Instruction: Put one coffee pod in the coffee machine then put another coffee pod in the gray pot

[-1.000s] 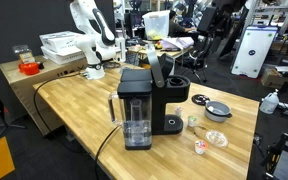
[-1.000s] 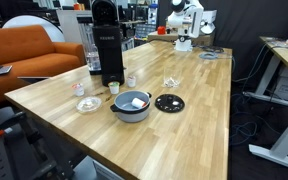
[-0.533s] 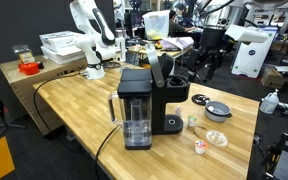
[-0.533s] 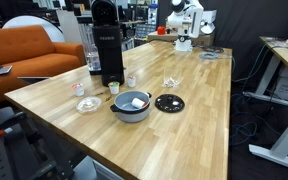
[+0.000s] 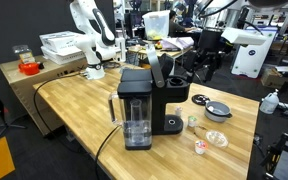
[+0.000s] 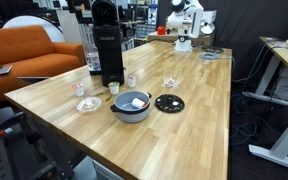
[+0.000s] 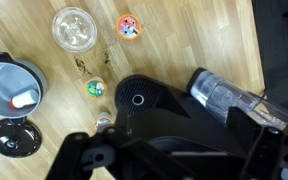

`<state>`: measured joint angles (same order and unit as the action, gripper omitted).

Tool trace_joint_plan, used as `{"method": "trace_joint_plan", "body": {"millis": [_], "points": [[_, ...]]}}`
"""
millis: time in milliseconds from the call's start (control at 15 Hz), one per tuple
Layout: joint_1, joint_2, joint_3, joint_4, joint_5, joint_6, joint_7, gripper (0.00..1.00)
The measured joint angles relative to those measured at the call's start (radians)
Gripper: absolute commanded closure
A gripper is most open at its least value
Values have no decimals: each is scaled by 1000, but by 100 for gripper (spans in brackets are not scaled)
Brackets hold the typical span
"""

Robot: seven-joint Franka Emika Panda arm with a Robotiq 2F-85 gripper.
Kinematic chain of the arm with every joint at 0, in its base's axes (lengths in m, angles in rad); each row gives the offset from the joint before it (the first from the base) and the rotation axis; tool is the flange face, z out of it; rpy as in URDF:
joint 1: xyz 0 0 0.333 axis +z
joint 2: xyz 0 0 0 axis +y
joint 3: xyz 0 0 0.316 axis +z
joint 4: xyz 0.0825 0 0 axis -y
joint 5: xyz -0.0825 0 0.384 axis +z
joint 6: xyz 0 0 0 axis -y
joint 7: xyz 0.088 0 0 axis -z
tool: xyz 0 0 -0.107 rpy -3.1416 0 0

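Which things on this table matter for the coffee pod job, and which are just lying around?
Job:
coffee machine
gray pot
red-marked coffee pod
green-topped coffee pod

Lying about:
black disc
clear dish

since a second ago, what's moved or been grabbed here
The arm swung in and carried the claw lower, above the table near the coffee machine. The claw is open and took or released nothing. The coffee machine, gray pot and small items stayed put.
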<state>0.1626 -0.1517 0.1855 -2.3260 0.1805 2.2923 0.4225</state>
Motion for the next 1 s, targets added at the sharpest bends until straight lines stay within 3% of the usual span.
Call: {"method": "trace_joint_plan", "body": {"millis": [333,533,1000], "points": [[0,1,0,0,0,0,0,0],[0,1,3,-16,-65,-1,40,0],[24,-1,62,-154,-90,28,144,0]]}}
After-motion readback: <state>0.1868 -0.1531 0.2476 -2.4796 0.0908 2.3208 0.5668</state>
